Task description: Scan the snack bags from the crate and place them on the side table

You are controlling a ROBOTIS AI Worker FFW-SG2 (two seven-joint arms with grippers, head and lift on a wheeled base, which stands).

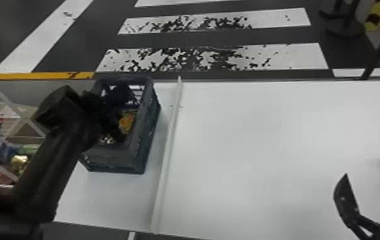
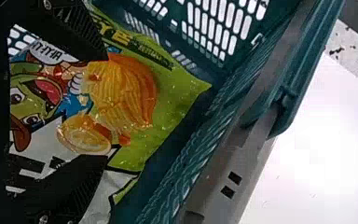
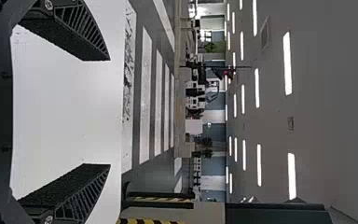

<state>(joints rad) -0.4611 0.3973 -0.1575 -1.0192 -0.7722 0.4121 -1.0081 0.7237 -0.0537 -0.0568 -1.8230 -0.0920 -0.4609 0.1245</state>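
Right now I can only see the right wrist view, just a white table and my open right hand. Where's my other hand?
Observer: Your left hand is down inside the crate.
Operator: Cool! Did it grab something?
Observer: Not by the look of it: its fingers are spread wide, with a snack bag showing between them.
Operator: Ooh, what's on the bag?
Observer: A green cartoon face with its mouth open, beside a picture of chips.
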